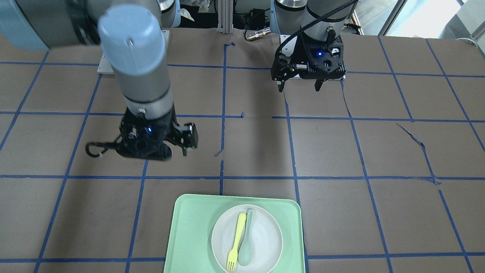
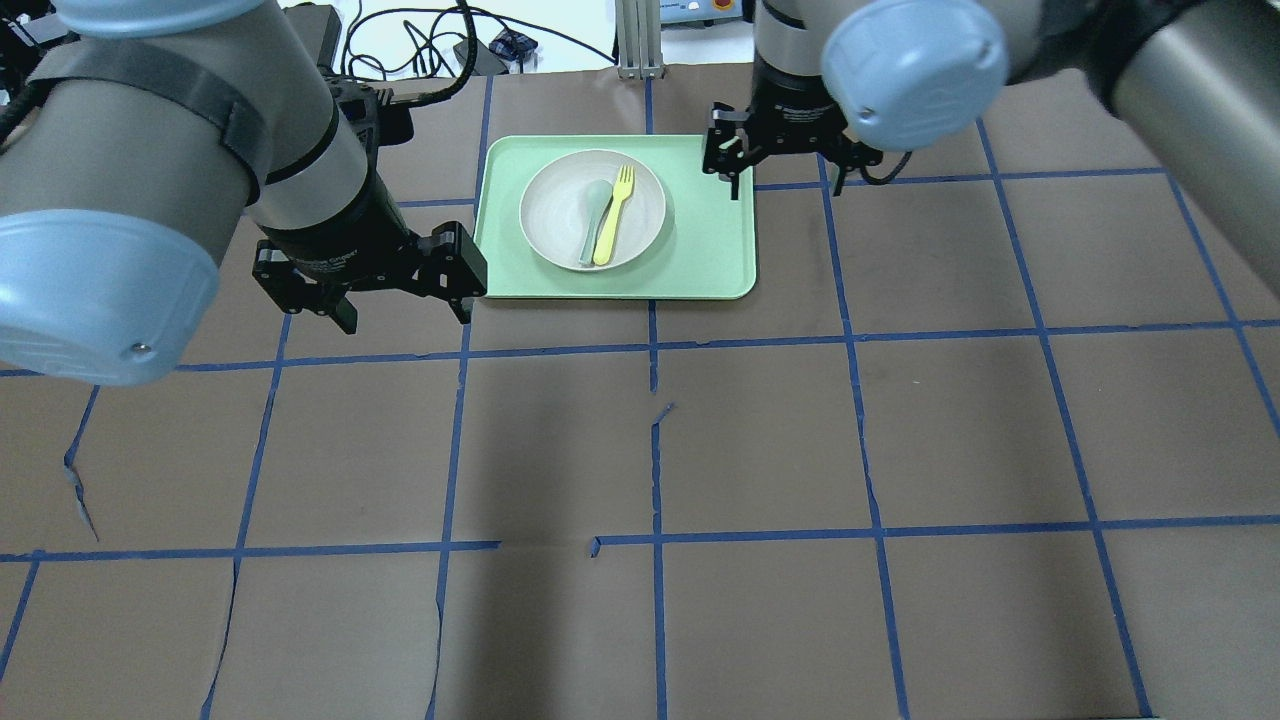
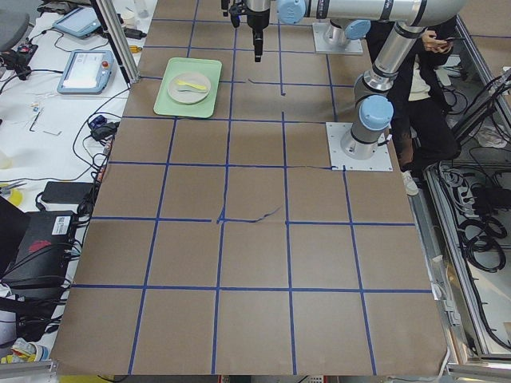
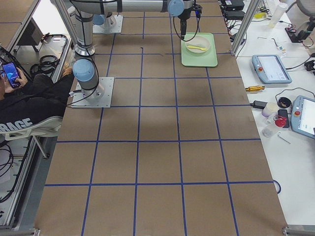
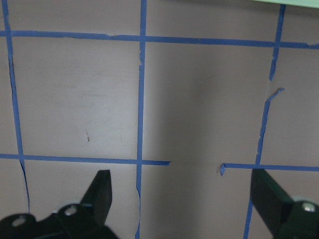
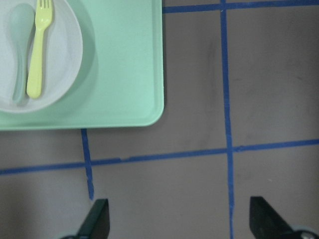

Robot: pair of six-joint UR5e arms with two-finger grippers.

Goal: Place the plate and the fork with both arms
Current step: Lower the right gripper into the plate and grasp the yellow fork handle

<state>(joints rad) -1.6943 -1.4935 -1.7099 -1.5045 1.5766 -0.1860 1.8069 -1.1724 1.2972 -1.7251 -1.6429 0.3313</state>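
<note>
The white plate (image 2: 550, 215) sits on the mint-green tray (image 2: 710, 240) at the table's far middle. The yellow fork (image 2: 612, 215) lies in the plate beside a pale grey-green spoon (image 2: 590, 215). My left gripper (image 2: 405, 312) is open and empty, above the table by the tray's near left corner. My right gripper (image 2: 788, 187) is open and empty, just off the tray's far right corner. The right wrist view shows the plate (image 6: 60, 59), the fork (image 6: 37, 55) and the tray (image 6: 124, 74) ahead of the open right gripper (image 6: 180, 221). The left wrist view shows the open left gripper (image 5: 184, 199) over bare table.
The table is brown paper with a blue tape grid, torn in places (image 2: 660, 415). The arms' base plates (image 3: 359, 148) stand at the robot's side. In the front-facing view the tray (image 1: 193, 227) is at the bottom edge. A seated person (image 4: 24, 103) shows beside the table.
</note>
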